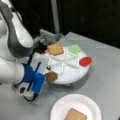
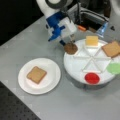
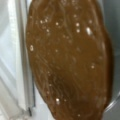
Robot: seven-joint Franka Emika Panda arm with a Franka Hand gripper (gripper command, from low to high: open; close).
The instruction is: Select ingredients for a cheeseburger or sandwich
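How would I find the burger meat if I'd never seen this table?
Look at the big white divided tray. At its edge nearest the blue claw sits the patty. It is the only dark brown round piece; the others are tan, yellow, green or red.

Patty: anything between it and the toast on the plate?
Nothing visible. The patty sits at the divided tray's edge, at the gripper. Only bare table separates it from the white plate, where the toast square lies uncovered.
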